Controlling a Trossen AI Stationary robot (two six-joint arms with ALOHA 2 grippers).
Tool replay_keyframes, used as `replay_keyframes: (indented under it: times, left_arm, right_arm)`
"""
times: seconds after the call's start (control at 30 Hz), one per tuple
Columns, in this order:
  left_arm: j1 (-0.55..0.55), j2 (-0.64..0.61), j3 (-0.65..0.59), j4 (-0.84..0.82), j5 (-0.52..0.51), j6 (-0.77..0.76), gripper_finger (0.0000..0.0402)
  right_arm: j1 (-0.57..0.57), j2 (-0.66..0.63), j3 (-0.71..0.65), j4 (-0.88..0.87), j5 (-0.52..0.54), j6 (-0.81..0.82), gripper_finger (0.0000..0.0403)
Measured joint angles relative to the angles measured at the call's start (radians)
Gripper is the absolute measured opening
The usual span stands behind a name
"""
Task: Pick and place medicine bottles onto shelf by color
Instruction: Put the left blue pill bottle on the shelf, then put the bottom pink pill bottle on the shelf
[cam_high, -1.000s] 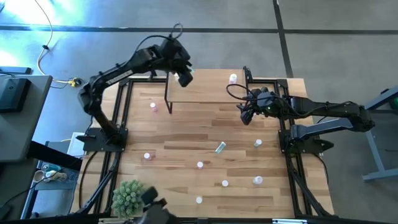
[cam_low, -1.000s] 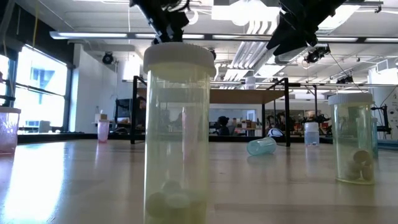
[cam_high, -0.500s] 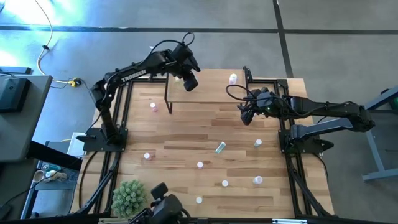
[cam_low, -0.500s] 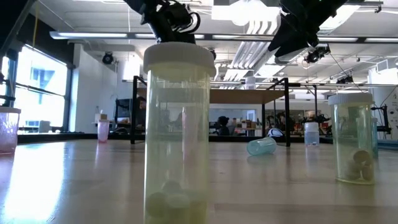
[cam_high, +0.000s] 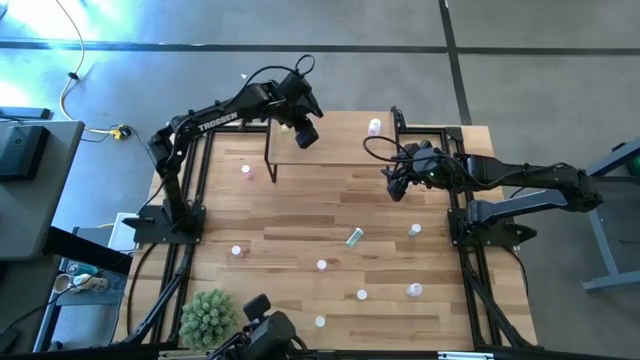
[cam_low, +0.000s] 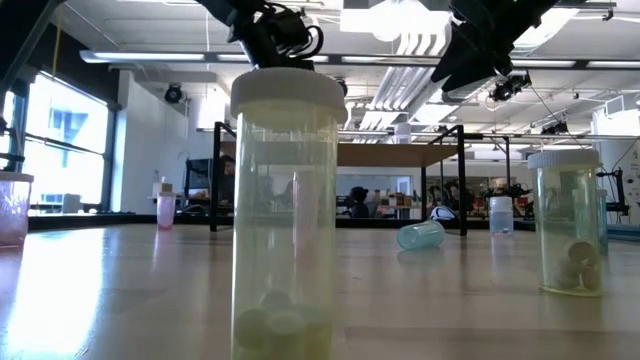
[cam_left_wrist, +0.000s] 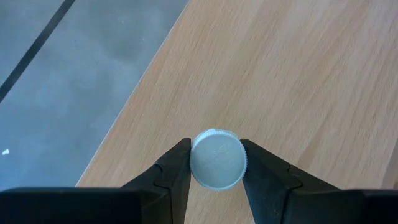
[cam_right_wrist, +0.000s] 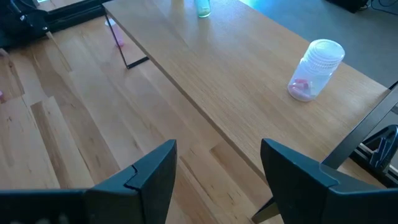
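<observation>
The left gripper (cam_left_wrist: 216, 167) has its fingers (cam_left_wrist: 174, 169) clamped on a bottle (cam_left_wrist: 216, 158) by the sides just under the cap, so it hangs upright for setting down. Directly below the fingers lies the shelf (cam_left_wrist: 298, 81), near its edge, with floor beyond; the bottle looks close to release there. The right gripper (cam_right_wrist: 217, 171) waits with fingers apart over the shelf's other end; ahead of them a pink bottle (cam_right_wrist: 316, 70) stands upright on the board, and farther off a green one (cam_right_wrist: 203, 7) stands. More bottles remain scattered on the tabletop (cam_high: 300, 215).
</observation>
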Motion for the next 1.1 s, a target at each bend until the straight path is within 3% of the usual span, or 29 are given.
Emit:
replay_keyframes:
  times: [0.77,1.1]
  left_arm:
    - [0.0,0.003,0.0,0.044,0.0,0.0,0.017]
    - [-0.01,-0.001,0.198,-0.123,-0.003,0.011,0.017]
  right_arm:
    - [0.0,0.0,0.0,-0.001,0.0,0.002,0.0225]
    - [0.0,0.0,0.0,0.0,-0.023,0.0,0.0225]
